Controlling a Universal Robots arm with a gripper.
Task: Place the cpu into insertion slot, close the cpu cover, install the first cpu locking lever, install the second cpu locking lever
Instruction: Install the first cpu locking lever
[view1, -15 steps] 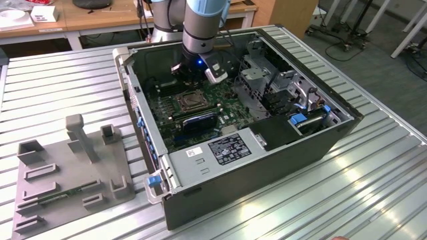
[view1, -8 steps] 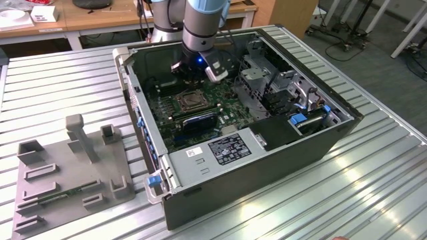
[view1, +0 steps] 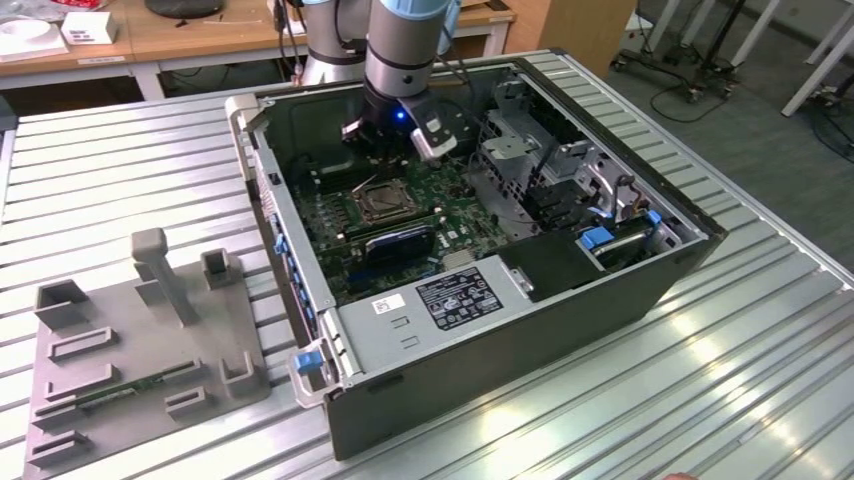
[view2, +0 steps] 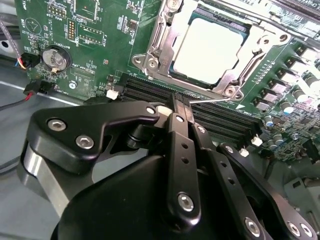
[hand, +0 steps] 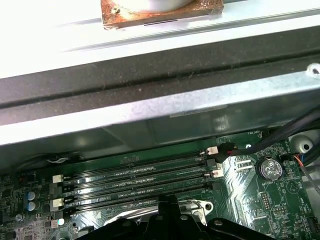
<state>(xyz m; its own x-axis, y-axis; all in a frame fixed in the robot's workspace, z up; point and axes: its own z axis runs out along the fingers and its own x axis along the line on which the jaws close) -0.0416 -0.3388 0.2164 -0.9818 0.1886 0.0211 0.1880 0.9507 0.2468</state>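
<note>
Cpu (view2: 212, 47) seated in socket (view2: 220, 16), cover (view2: 159, 37) lowered over its edges (this pins it flat). Tool (view2: 181, 102) closed on nothing, tips hovering above the 4 memory slots (view2: 150, 90) just beside the socket.

The arm (view1: 400, 50) points steeply downward, its pincer (view2: 181, 102) low with both fingers pressed together

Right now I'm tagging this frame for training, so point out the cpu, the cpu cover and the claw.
cpu (view2: 212, 47): second wrist view, middle of its pale metal top.
cpu cover (view2: 161, 35): second wrist view, side bar of the silvery frame.
claw (view2: 181, 106): second wrist view, where its fingertips meet.
</note>
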